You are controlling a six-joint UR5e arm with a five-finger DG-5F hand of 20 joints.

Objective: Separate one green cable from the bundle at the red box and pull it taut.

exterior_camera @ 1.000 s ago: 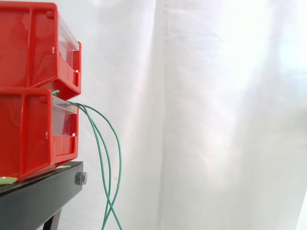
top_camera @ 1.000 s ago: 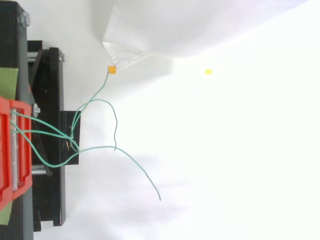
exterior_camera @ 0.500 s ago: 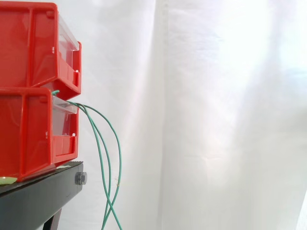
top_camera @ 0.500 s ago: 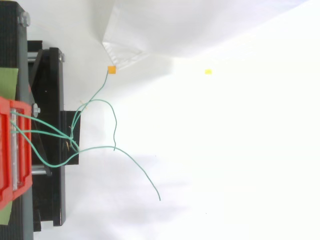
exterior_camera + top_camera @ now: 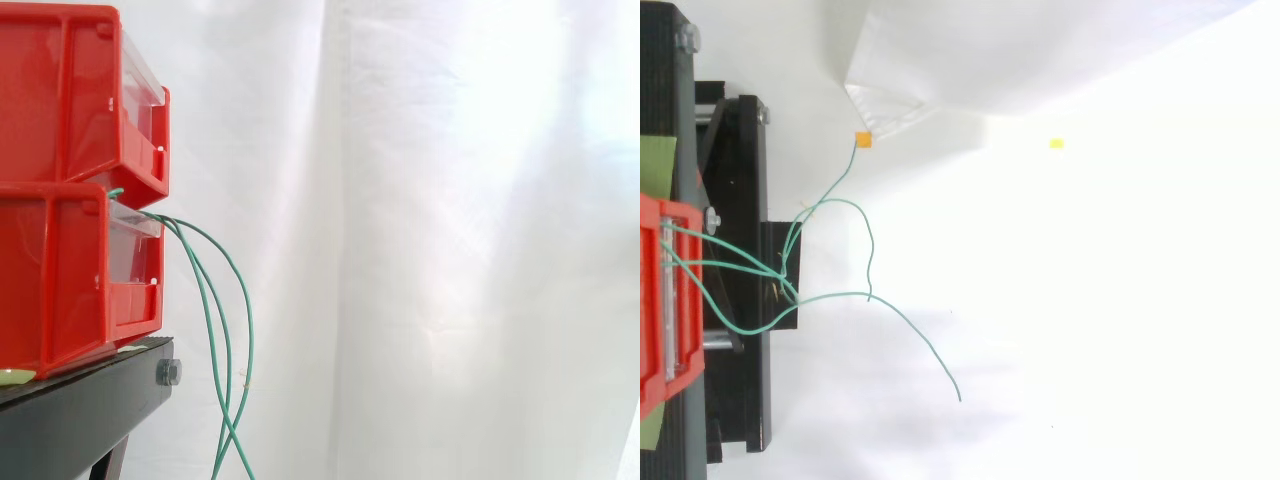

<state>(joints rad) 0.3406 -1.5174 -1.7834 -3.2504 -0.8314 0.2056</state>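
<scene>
Loosely, the green cables point(image 5: 249, 340) hang slack from the gap between the upper red bin point(image 5: 60, 100) and the lower red bin point(image 5: 55, 280). In the side view they arch out from the bins' front, drop past the edge of the black stand point(image 5: 80, 410) and cross each other low down, just beside the stand's leg. None of them is taut.

From above, the strands leave the lower red bin's front edge apart from one another and gather into a knot-like crossing point(image 5: 785, 272) over the stand; how many strands run through it is hard to tell, perhaps four. Beyond the crossing they fan out over the white ground. One strand runs to a small orange tag point(image 5: 863, 140) near the foot of the white curtain point(image 5: 450, 250). Another bends in a loop point(image 5: 871, 250) and ends close to the longest strand point(image 5: 930, 347), which trails farthest from the bins and ends free on the white ground.

How the hand's fingers stand cannot be told from these views.

A bolt point(image 5: 168, 373) sits in the stand's end face below the lower bin. A small yellow mark point(image 5: 1056, 143) lies on the white ground, well apart from the cables.
</scene>
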